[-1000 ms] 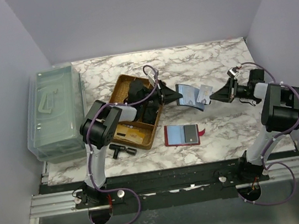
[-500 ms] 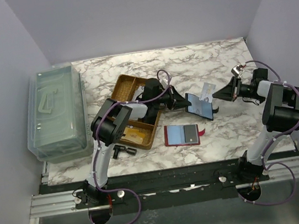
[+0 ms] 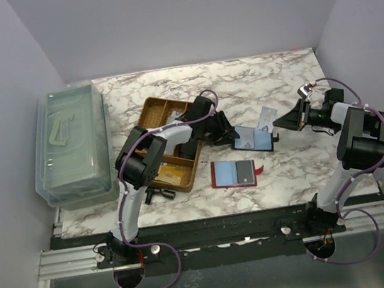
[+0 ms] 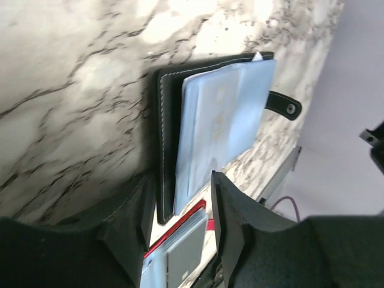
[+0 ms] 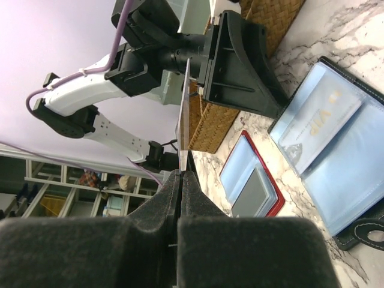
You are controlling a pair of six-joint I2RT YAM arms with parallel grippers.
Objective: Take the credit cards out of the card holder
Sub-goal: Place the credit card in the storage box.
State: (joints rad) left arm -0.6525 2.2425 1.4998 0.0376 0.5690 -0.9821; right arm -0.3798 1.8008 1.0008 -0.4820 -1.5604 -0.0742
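- A clear lidded bin (image 3: pixel 70 143) stood at the far left; a pale shape showed through its lid, but I could not tell what it was.
- Beside it sat a wicker basket (image 3: pixel 157 110) split into compartments. My left arm covered part of it, and I could not make out the contents.
- A black T-shaped tool (image 3: pixel 157 193) lay on the table just in front of the basket.
- A red holder (image 3: pixel 219 174) lay open near the front edge, with a grey card (image 3: pixel 243 172) in its sleeve.
- My left pincer (image 4: pixel 181 183) was unclenched, its fingers set apart on either side of the black holder's near edge.
- The holder (image 3: pixel 252 138) lay open on the table with its clear blue sleeves fanned up. A pale card (image 5: pixel 321 129) was tucked in one sleeve.
- A loose card (image 3: pixel 267 116) hung above the holder's right end, out of the sleeves.
- My right pincer (image 5: pixel 182 175) was clenched on that card, holding it by the edge.
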